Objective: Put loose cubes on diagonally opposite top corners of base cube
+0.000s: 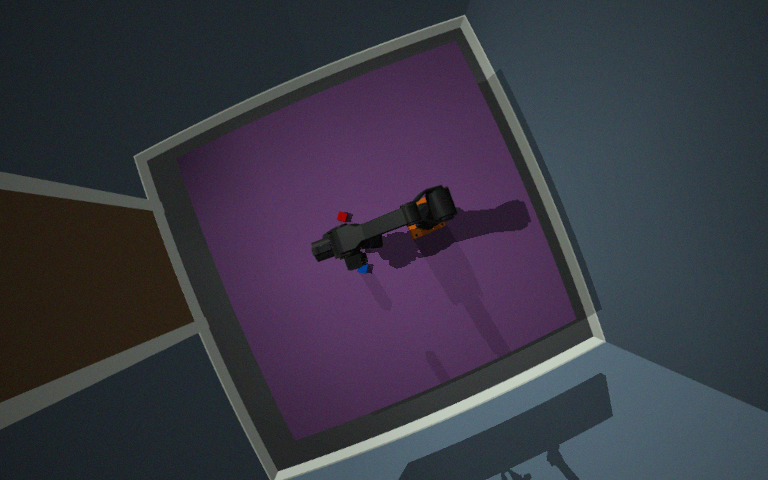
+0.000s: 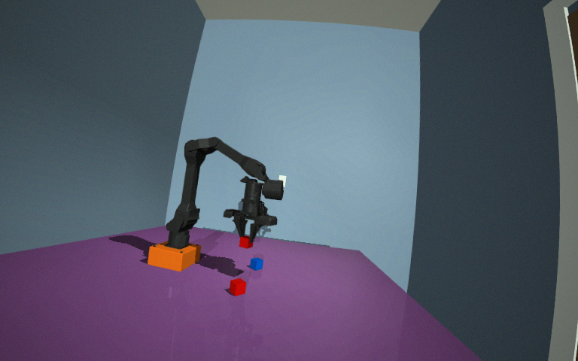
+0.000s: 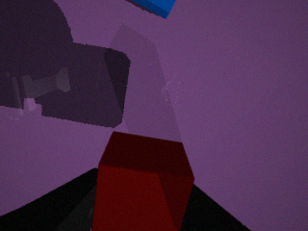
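From above, the arm (image 1: 385, 221) hides the claw and whatever it carries; a corner of the blue cube (image 1: 363, 269) peeks out beside the wrist. From the side, the claw (image 2: 245, 238) pinches a red cube (image 2: 244, 242), lifted off the purple counter (image 2: 349, 306). In the wrist view the held cube (image 3: 142, 195) fills the lower frame, its bottom edge cut off between the dark fingers. The blue cube (image 2: 255, 263) sits on the counter just below and ahead, and a second red cube (image 2: 238, 286) lies nearer the camera, apart from it. Broad open counter surrounds all three, far from the pale rim (image 1: 436, 404).
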Available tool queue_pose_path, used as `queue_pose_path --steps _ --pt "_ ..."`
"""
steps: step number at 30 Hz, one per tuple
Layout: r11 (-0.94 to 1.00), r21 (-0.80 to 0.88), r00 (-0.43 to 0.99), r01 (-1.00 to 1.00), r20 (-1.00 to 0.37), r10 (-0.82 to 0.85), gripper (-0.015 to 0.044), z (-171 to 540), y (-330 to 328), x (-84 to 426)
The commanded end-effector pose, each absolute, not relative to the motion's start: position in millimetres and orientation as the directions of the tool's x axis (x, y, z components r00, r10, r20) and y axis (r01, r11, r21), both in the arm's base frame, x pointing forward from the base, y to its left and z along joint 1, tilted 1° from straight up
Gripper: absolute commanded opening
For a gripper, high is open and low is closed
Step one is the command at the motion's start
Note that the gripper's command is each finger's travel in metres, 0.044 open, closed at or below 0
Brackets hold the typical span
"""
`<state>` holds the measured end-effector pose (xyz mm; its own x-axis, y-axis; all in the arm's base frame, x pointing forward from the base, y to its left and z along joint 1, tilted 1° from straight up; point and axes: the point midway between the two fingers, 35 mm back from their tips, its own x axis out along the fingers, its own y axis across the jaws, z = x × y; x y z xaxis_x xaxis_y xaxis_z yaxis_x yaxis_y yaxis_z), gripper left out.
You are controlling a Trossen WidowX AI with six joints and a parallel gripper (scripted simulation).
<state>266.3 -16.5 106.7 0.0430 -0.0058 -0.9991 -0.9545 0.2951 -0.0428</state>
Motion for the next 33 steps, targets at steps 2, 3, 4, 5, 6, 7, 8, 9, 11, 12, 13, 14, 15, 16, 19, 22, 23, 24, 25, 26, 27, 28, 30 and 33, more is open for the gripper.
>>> queue_pose_path --steps 2,3,4,5,6,7,8,9,11,12,13,14,15,16,19,22,23,24,25,26,27,28,30,33 --pt "0.441 -0.043 0.043 -0.896 -0.999 -0.01 0.0105 104 -12 269" --pt "0.469 -0.043 0.043 -0.882 -0.999 -0.01 0.0105 104 -12 270" --pt "0.496 -0.043 0.044 -0.867 -0.999 -0.01 0.0105 104 -11 270" --pt "0.523 -0.042 0.044 -0.851 -0.999 -0.01 0.0105 103 -10 271" --pt "0.55 -0.042 0.044 -0.834 -0.999 -0.01 0.0105 103 -9 271" --pt "0.575 -0.041 0.044 -0.817 -0.999 -0.01 0.0105 102 -8 272" --pt "0.601 -0.041 0.044 -0.798 -0.999 -0.009 0.0105 102 -7 272" --pt "0.625 -0.04 0.044 -0.779 -0.999 -0.009 0.0105 101 -6 273" --pt "0.673 -0.039 0.044 -0.739 -0.999 -0.009 0.0105 101 -4 274" --pt "0.696 -0.038 0.044 -0.717 -0.999 -0.009 0.0105 100 -3 274" --pt "0.718 -0.037 0.044 -0.695 -0.999 -0.009 0.0105 100 -2 274" --pt "0.739 -0.036 0.044 -0.673 -0.999 -0.009 0.0105 99 -2 275" --pt "0.76 -0.035 0.044 -0.649 -0.999 -0.009 0.0105 99 -1 275" --pt "0.78 -0.034 0.044 -0.625 -0.999 -0.009 0.0105 98 0 276" --pt "0.835 -0.031 0.044 -0.549 -0.999 -0.009 0.0105 97 3 277" --pt "0.883 -0.028 0.044 -0.469 -0.999 -0.008 0.0105 96 6 278" --pt "0.897 -0.027 0.044 -0.441 -0.999 -0.008 0.0105 95 7 279" --pt "0.91 -0.026 0.044 -0.413 -0.999 -0.008 0.0105 95 8 279" --pt "0.923 -0.024 0.044 -0.384 -0.999 -0.008 0.0105 95 9 279" --pt "0.934 -0.023 0.044 -0.355 -0.999 -0.008 0.0105 94 10 280" --pt "0.945 -0.022 0.044 -0.326 -0.999 -0.008 0.0105 94 11 280" --pt "0.955 -0.021 0.044 -0.296 -0.999 -0.008 0.0105 93 12 281" --pt "0.972 -0.018 0.044 -0.236 -0.999 -0.008 0.0105 92 14 281" --pt "0.989 -0.014 0.044 -0.144 -0.999 -0.007 0.0105 91 17 282"
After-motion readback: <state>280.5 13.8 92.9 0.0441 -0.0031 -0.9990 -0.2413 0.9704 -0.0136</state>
